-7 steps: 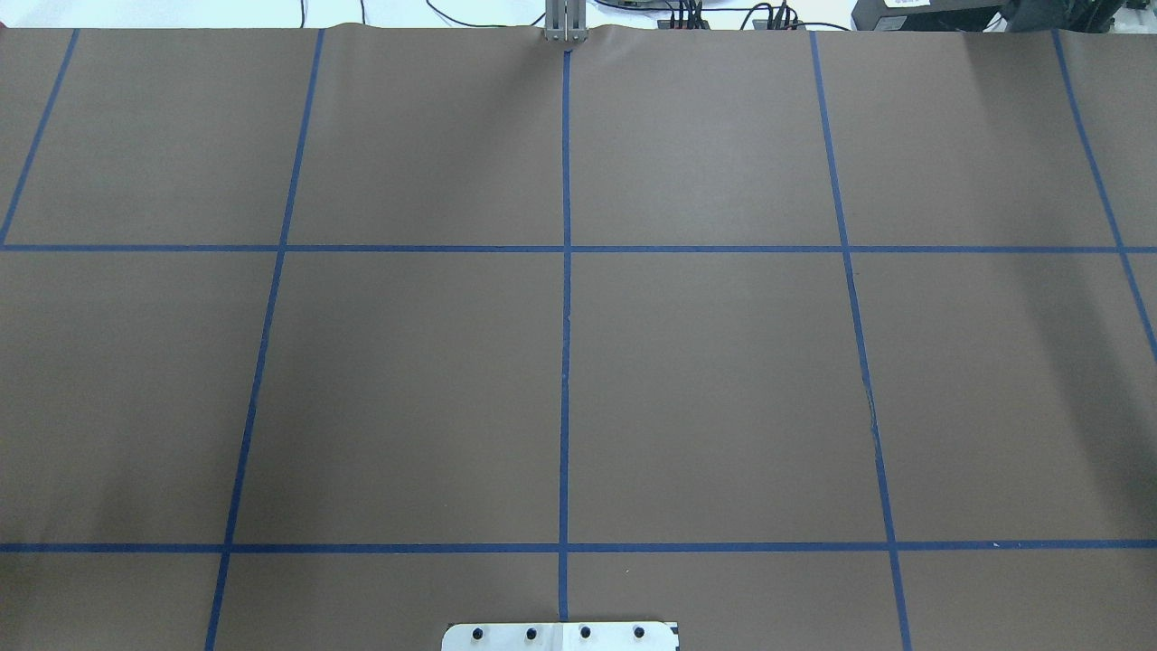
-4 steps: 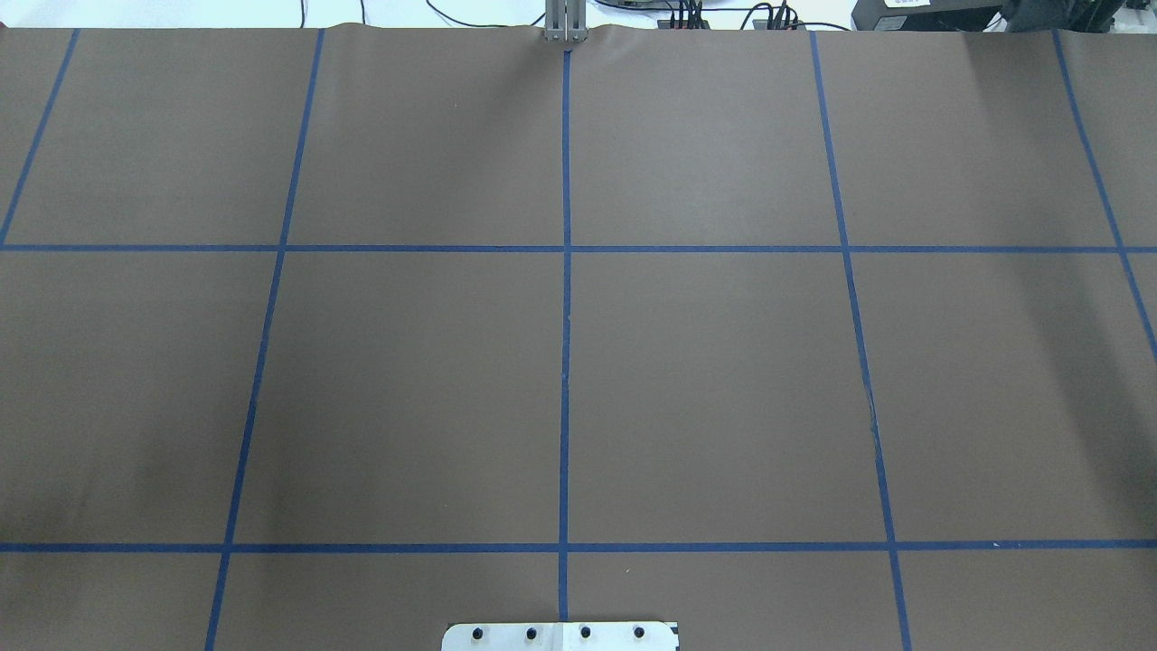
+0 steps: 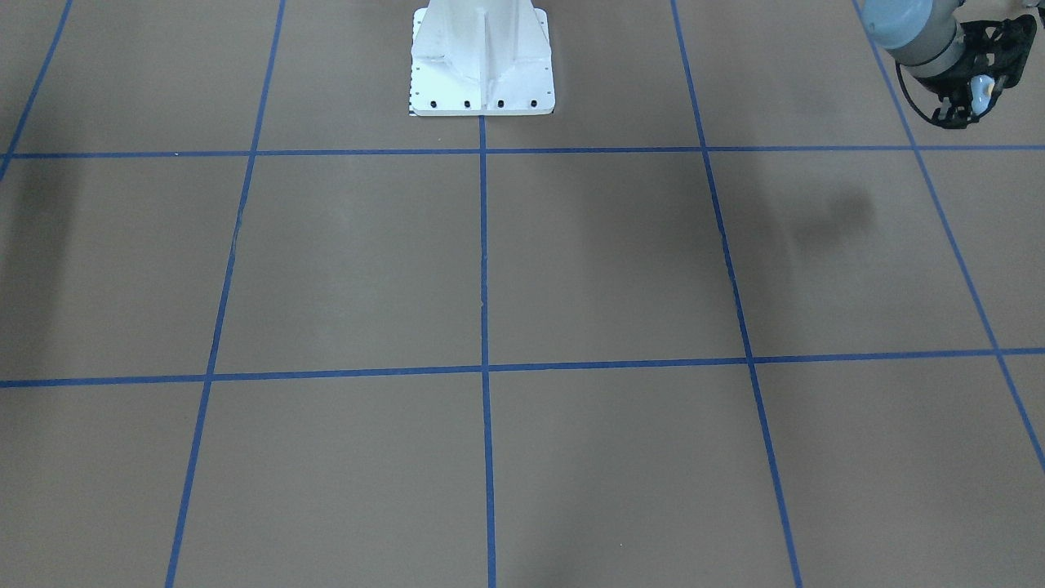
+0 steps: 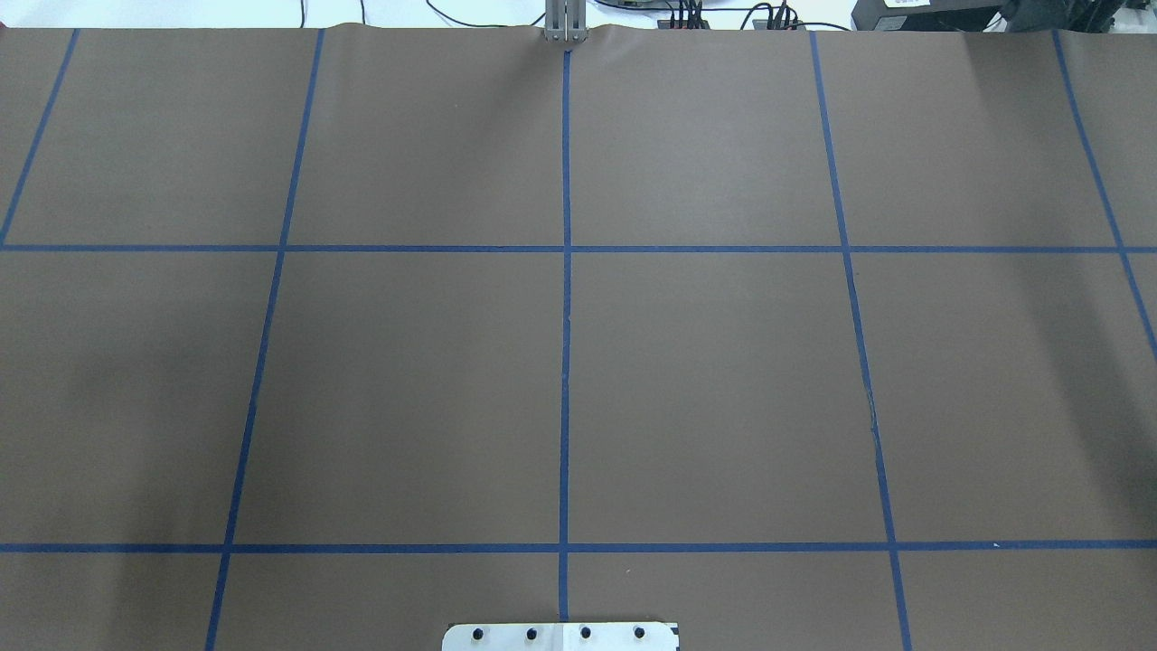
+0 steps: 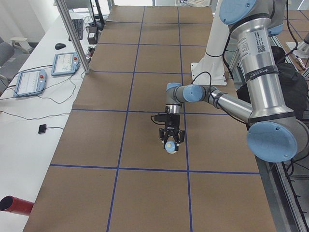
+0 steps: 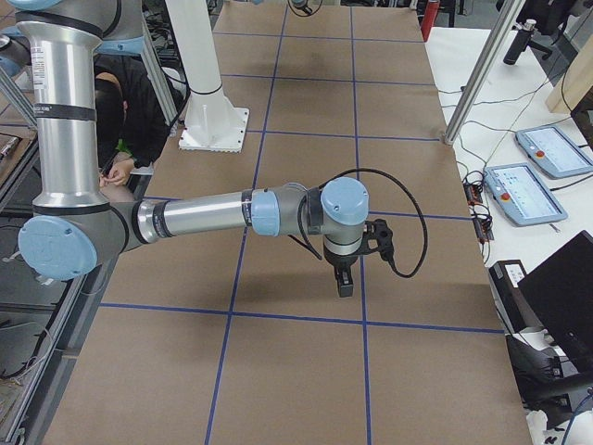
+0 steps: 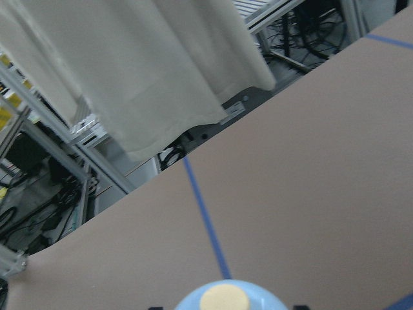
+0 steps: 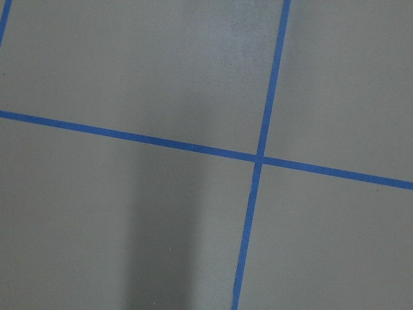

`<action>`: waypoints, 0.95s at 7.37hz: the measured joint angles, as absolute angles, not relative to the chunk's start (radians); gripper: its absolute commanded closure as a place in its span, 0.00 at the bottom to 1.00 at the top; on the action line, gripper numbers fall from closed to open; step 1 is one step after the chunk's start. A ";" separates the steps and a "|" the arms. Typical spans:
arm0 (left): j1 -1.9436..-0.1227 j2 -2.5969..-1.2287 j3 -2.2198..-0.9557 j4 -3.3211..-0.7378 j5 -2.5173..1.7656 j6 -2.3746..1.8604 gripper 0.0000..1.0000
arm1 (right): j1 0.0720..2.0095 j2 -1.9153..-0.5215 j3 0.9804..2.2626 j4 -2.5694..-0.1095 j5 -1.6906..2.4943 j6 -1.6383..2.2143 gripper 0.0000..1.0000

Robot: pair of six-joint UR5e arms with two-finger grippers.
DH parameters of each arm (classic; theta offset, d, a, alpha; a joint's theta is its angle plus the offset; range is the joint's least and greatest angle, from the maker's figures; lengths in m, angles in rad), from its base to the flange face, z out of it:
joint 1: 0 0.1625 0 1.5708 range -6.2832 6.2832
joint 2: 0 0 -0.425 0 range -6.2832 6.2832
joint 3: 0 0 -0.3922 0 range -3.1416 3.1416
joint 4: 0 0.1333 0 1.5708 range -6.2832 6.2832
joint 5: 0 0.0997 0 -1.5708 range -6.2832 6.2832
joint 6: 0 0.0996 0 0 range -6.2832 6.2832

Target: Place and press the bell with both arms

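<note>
Neither placing nor pressing was done yet. The bell [image 5: 170,147] hung above the table [image 5: 145,130], in my left gripper [image 5: 170,143], whose fingers were spread wide against its sides. My right gripper [image 6: 345,282] pointed down elsewhere over the table; how wide its fingers stood, I couldn't tell.

Finish notes, left-arm hold
Bell [image 5: 170,147] between the matt black fingers [image 5: 165,134]: smooth light blue dome with slight sheen, cream button, looks plastic. Beneath the fingers: table cover [image 4: 723,380] matt brown paper, blue tape lines [image 4: 565,362] smooth. Arm tubes [image 6: 199,215] brushed silver metal; pedestal [image 3: 482,57] glossy white paint
</note>
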State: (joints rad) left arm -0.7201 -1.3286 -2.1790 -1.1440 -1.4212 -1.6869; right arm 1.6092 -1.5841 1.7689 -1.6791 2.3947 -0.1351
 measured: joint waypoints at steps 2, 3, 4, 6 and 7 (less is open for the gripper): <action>-0.794 -1.537 -2.140 -1.145 -1.363 -1.392 1.00 | 1.609 -1.585 1.769 -1.680 2.397 -0.135 0.00; -0.802 -1.640 -2.112 -1.173 -1.342 -1.311 1.00 | 1.609 -1.585 1.771 -1.680 2.398 -0.135 0.00; -0.803 -1.736 -2.085 -1.229 -1.330 -1.236 1.00 | 1.609 -1.585 1.775 -1.679 2.400 -0.135 0.00; -0.787 -1.858 -2.049 -1.419 -1.324 -1.114 1.00 | 1.609 -1.584 1.779 -1.678 2.400 -0.135 0.00; -0.764 -1.906 -2.015 -1.546 -1.323 -1.073 1.00 | 1.608 -1.584 1.779 -1.678 2.398 -0.136 0.00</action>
State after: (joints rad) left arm -0.7641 -1.9056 -2.0147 -1.5458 -1.3232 -1.0734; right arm 1.6079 -1.5838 1.7789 -1.6783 2.3978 -0.1363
